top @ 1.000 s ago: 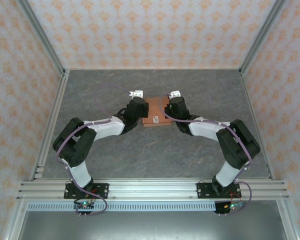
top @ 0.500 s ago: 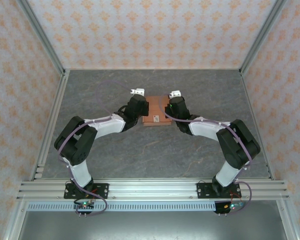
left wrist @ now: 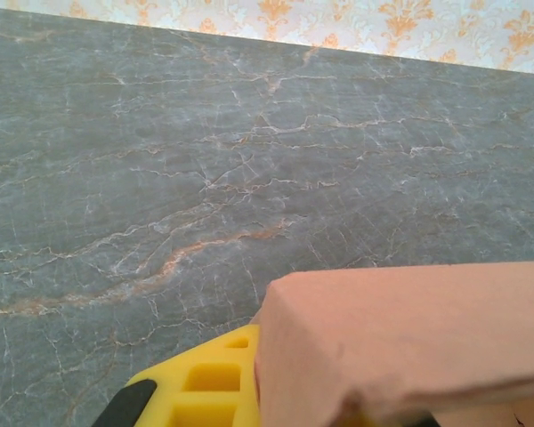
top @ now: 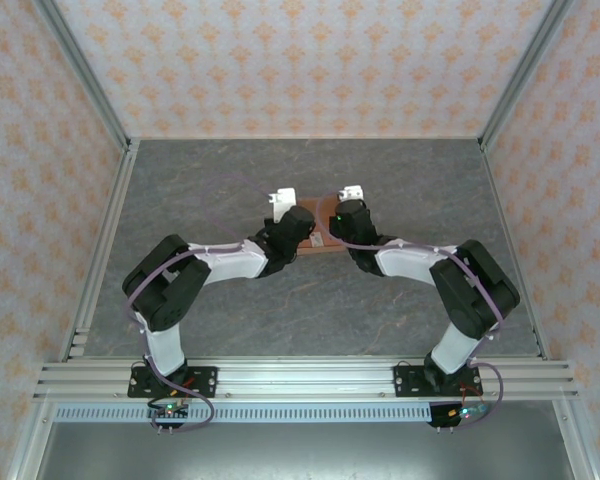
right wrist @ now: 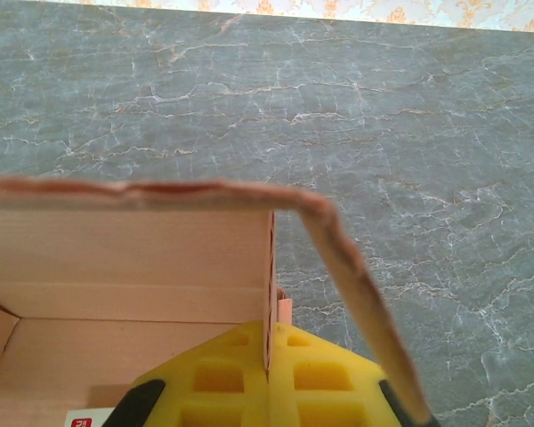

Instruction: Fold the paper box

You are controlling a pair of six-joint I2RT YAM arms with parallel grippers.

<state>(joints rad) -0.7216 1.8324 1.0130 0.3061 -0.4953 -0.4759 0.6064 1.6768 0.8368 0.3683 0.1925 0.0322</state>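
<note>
Pinching the paper box (right wrist: 142, 258) wall edge, right jaws; open table (right wrist: 427, 107) beyond.

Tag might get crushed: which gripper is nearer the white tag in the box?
Right, probably: right gripper pinches a panel with the white tag just beside its finger; left gripper clamps an outer wall of the paper box, farther off.

I am finding no text, brand or number that I can actually read anywhere in these views. The paper box (right wrist: 133, 258) is showing mostly plain, unprinted cardboard on its faces. The white tag (right wrist: 89, 419) on that cardboard is showing a red mark, but in my right wrist view it is being cut off by the picture's bottom edge, and from above it is appearing far too small for any letters or digits to be made out.
</note>
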